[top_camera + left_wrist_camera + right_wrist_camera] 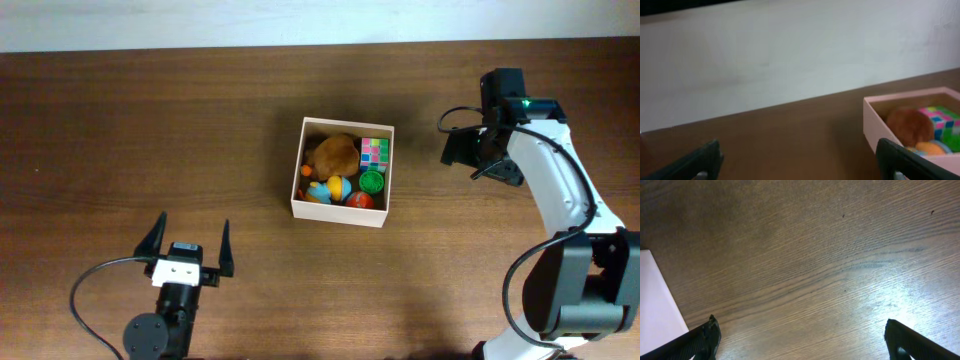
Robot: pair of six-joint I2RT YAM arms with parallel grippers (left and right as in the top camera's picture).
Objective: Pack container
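Note:
The container (298,200), a square white-walled box with a tan inside, stands at the table's middle. It holds a brown plush toy (334,153), a multicoloured cube (374,152), a green ring (372,181) and some small balls (338,189). It also shows at the right of the left wrist view (871,119). My left gripper (190,243) is open and empty near the front left, well apart from the box; its wrist view shows the jaws (800,160). My right gripper (472,152) is open and empty, right of the box; its wrist view shows the jaws (802,337) over bare wood.
The table is dark wood (150,130). A white wall (790,60) runs behind its far edge. A white edge (655,305) shows at the left of the right wrist view.

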